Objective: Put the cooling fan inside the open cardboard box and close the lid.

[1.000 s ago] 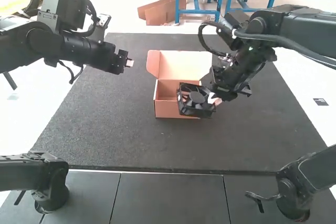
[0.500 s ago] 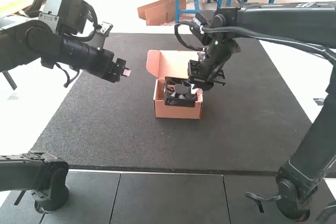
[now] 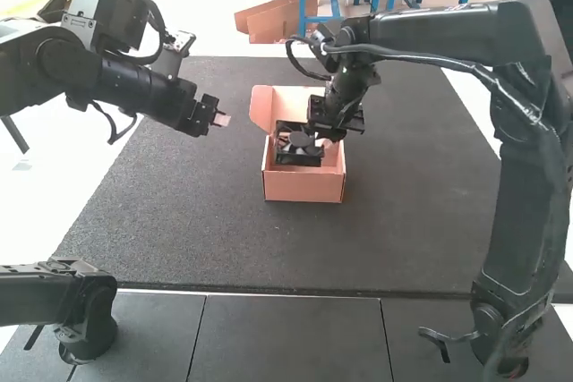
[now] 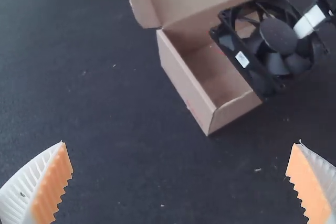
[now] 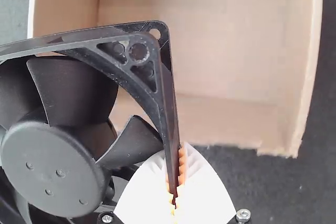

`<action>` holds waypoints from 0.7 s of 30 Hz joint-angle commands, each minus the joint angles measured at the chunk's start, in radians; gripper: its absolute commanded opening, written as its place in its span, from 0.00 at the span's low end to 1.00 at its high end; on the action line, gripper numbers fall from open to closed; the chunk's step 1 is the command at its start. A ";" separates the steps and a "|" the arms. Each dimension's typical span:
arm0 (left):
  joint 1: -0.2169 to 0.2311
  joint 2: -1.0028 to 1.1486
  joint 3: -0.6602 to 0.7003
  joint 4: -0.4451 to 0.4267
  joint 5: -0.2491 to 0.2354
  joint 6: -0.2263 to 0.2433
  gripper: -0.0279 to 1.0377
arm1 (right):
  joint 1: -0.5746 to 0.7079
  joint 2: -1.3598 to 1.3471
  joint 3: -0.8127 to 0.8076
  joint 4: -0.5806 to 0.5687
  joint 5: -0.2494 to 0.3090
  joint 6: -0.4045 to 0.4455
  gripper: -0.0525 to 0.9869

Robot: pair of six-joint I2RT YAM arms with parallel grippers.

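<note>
Seen from above, the right claw (image 3: 324,131) holds the fan (image 3: 298,143) tilted over the open top of the box (image 3: 304,183). The lid (image 3: 286,106) is folded back behind it, and the claw hides the fan's far corner. The right wrist view shows the grip itself: both white fingers (image 5: 202,184) are pressed together on the thin edge of the fan's frame, near the middle of one side. The left wrist view looks in from the side. There the fan leans over the box's far rim, above its bare floor. The left claw (image 3: 218,118) hangs spread wide, holding nothing, well left of the box over the black mat (image 3: 179,212).
</note>
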 commanded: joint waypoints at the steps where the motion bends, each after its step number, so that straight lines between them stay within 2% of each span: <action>1: -0.005 -0.023 0.026 0.009 0.043 0.011 0.94 | -0.046 0.012 0.057 0.016 0.042 -0.006 0.05; 3: -0.007 -0.023 0.026 0.010 0.043 0.009 0.94 | -0.058 0.030 0.066 0.019 0.055 -0.012 0.05; 21: -0.007 -0.023 0.023 0.021 0.040 0.005 0.94 | -0.054 0.158 0.074 0.060 0.060 -0.049 0.04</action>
